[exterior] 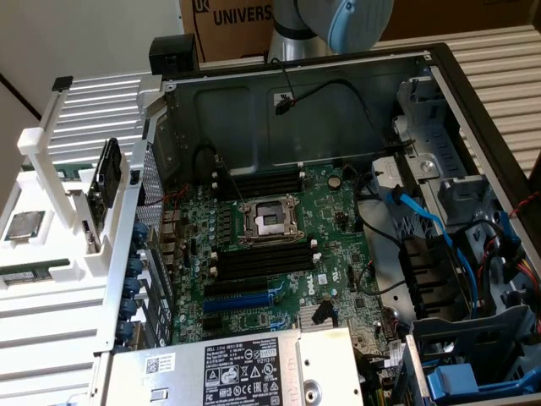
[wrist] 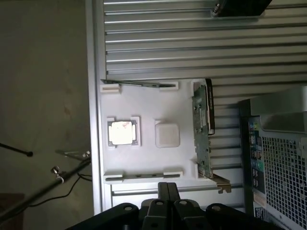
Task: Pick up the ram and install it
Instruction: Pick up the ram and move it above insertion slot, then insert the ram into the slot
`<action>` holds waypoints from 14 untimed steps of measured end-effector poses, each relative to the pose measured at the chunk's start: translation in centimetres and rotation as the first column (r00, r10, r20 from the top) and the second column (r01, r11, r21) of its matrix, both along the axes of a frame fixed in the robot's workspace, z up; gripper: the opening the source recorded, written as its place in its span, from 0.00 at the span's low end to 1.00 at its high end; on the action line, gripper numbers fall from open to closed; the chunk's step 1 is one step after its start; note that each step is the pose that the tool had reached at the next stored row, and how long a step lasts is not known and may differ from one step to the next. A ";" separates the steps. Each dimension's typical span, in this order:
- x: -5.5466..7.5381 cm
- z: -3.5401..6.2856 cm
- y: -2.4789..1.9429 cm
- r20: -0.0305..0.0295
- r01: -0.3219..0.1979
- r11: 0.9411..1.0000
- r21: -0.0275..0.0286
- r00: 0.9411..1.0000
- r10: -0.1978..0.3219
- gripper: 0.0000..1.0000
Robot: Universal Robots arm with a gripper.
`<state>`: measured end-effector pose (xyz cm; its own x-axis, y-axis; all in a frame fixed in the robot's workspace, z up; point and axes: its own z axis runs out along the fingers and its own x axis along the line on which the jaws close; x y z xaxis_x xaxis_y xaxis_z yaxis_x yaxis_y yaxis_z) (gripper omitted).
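Pincer: the pincer (wrist: 168, 191) has its fingers together and empty, above the white tray (wrist: 148, 105).
Ram: the ram (exterior: 34, 276) lies in the tray at the exterior view's lower left, well apart from the motherboard (exterior: 338, 220).
Risk: shut fingers would likely strike the stick instead of straddling it, and could nudge the nearby processor chip (wrist: 123, 132).
Unclear: the frame edge cuts off one end of the ram.
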<state>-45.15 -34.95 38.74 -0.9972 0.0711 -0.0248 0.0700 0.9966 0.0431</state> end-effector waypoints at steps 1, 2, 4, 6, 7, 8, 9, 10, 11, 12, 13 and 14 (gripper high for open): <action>0.0 0.00 0.00 0.000 0.000 1.000 0.000 1.000 0.000 0.10; 0.0 0.00 0.00 0.000 0.000 1.000 0.000 1.000 0.000 0.10; 0.0 0.00 0.00 0.000 0.000 1.000 0.000 1.000 0.000 0.10; 0.0 0.00 0.00 0.000 0.000 1.000 0.000 1.000 0.000 0.10; 0.0 0.00 0.00 0.000 0.000 1.000 0.000 1.000 0.000 0.10; 0.0 0.00 0.00 0.000 0.000 1.000 0.000 1.000 0.000 0.10; 0.0 0.00 0.00 0.000 0.000 1.000 0.000 1.000 0.000 0.10; 0.0 0.00 0.00 0.000 0.000 1.000 0.000 1.000 0.000 0.10; 0.0 0.00 0.00 0.000 0.000 1.000 0.000 1.000 0.000 0.10; 0.0 0.00 0.00 0.000 0.000 1.000 0.000 1.000 0.000 0.10; 0.0 0.00 0.00 0.000 0.000 1.000 0.000 1.000 0.000 0.10; 0.0 0.00 0.00 0.000 0.000 1.000 0.000 1.000 0.000 0.10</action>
